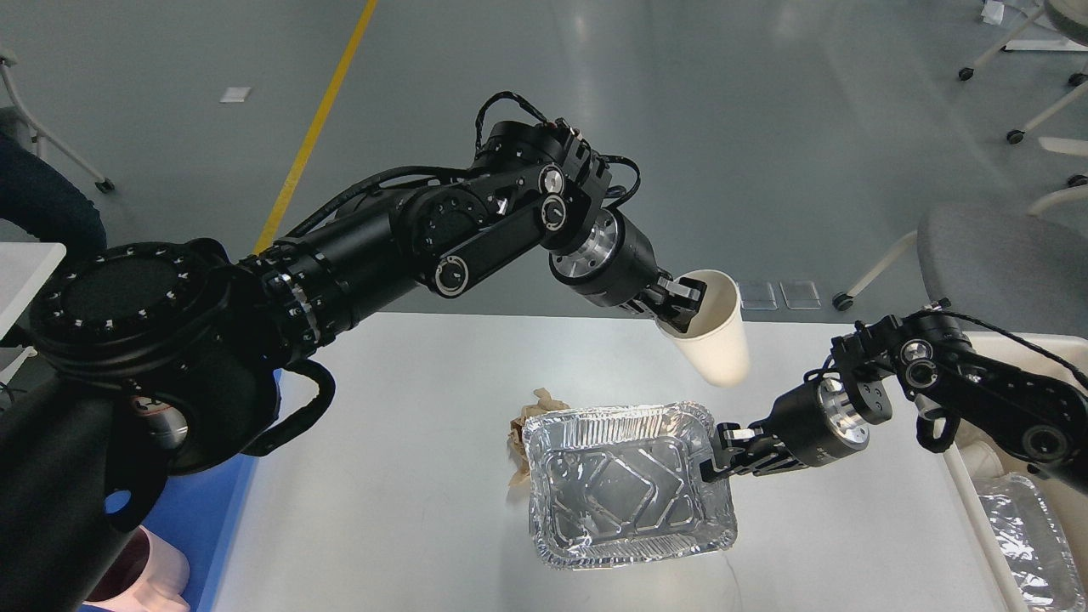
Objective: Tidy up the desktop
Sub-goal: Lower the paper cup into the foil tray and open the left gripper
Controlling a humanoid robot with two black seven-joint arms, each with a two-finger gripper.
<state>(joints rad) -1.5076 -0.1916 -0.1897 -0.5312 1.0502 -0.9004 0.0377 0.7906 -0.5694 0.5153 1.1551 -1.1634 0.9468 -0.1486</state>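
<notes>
Left gripper [680,304] clenched on paper cup [716,338] rim; right gripper [718,450] pinching foil tray [625,484] edge, desktop [408,476] below both — thin foil may buckle and slip free.

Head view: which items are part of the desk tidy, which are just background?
Job: paper cup in left gripper; foil tray in right gripper; crumpled paper; desktop.
Background: grey chair; yellow floor line.

Left gripper [680,308] raised, jaws clamped; right gripper [718,455] low, jaws likewise pinched.
</notes>
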